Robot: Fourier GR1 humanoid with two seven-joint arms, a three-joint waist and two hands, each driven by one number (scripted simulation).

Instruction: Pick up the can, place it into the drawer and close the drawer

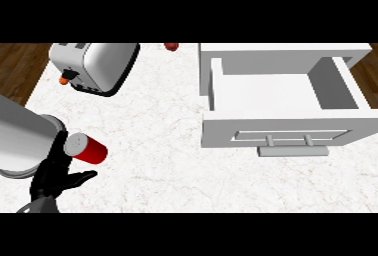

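Note:
The red can (pixel 90 150) with a grey lid sits on the white counter at the left, well to the left of the drawer. My left hand (pixel 53 172) hangs right beside it; the can's left side meets the hand near the wrist. The fingers point down toward the view's lower edge and look relaxed, with the thumb (pixel 81 176) sticking out below the can and not curled round it. The white drawer (pixel 221 134) stands pulled out at the right, its inside bare and its handle (pixel 293 145) facing me. My right hand does not show.
A silver toaster (pixel 96 65) stands at the back left of the counter. A small red object (pixel 171 46) lies at the far edge. Bare white counter (pixel 155 130) spreads between the can and the drawer front. Wooden floor (pixel 18 70) shows beyond the left edge.

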